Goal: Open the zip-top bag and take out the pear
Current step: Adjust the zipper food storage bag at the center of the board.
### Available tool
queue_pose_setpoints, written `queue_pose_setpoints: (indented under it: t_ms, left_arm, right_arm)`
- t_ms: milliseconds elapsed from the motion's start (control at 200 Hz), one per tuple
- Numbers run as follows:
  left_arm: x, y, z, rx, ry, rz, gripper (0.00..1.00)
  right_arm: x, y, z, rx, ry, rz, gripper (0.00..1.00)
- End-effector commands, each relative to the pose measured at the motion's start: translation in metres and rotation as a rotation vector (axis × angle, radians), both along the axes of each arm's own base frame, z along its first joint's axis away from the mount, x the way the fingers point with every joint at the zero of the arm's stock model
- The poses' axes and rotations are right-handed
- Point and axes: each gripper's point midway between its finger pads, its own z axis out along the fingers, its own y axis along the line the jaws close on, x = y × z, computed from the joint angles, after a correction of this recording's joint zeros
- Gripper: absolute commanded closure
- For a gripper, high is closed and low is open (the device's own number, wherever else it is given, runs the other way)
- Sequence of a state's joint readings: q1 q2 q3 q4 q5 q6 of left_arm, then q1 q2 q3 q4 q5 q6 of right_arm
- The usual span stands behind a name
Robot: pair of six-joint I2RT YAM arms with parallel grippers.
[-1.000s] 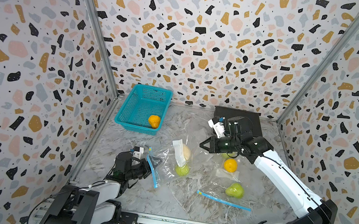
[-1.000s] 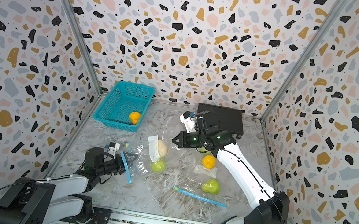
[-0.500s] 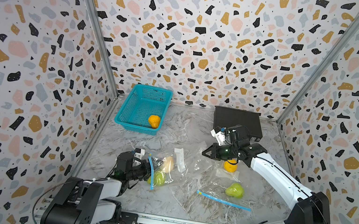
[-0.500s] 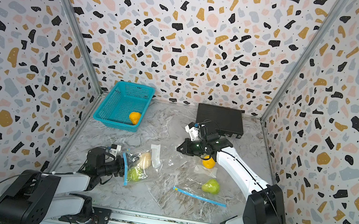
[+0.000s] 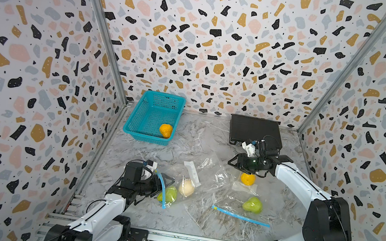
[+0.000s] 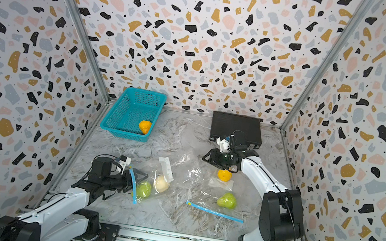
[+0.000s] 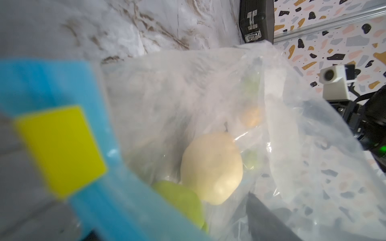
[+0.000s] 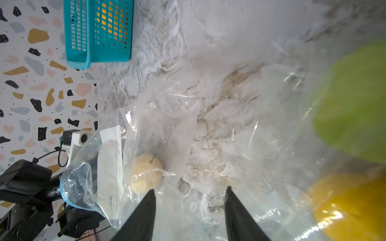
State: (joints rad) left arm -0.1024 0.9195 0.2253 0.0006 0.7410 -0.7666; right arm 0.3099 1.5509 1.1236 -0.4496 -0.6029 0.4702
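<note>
1. Bags, in both top views: two. The zip-top bag (image 5: pixel 182 175) lies at the left gripper (image 5: pixel 162 186), whose fingers stand spread at the blue zip strip (image 5: pixel 162 190); I cannot tell whether they nip the film. It holds one pale pear (image 5: pixel 186 187) and one green fruit (image 5: pixel 168 194). The second bag (image 5: pixel 228 204) holds two green fruits and one orange (image 5: pixel 247 179). The basket (image 5: pixel 153 112) holds one more orange fruit (image 5: pixel 165 130).
2. Left wrist view: the pale pear lies straight ahead, deeper in the bag, touching the green fruit. Its long axis runs away from the mouth, stem end far. One finger (image 7: pixel 263 217) shows; the strip hides its partner.
3. Right wrist view: the right gripper (image 8: pixel 190 189) has its fingers spread on nothing, with the pale pear well ahead. I judge the left arm nearer.
</note>
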Motion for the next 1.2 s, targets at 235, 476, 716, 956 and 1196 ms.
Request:
queue_pose_setpoints:
  t_ms: [235,476,716,956,1196]
  left_arm:
    - [-0.024,0.003,-0.025,0.149,0.108,-0.051,0.20]
    - [-0.032,-0.002,-0.030,0.192,0.119,-0.092,0.21]
    - [-0.042,-0.010,-0.039,0.221,0.148,-0.141,0.22]
    - [-0.048,-0.020,-0.039,0.212,0.162,-0.202,0.26]
    - [-0.046,-0.028,-0.034,0.173,0.151,-0.213,0.38]
  right_arm:
    - [0.000,-0.024,0.060,-0.142,-0.195,0.007,0.44]
    - [-0.024,-0.002,0.079,-0.006,-0.193,0.094,0.44]
    - [-0.084,0.082,0.042,0.094,-0.071,0.312,0.51]
    - [-0.082,0.101,-0.042,0.107,0.066,0.241,0.62]
    - [-0.065,0.102,-0.077,0.066,0.109,0.203,0.65]
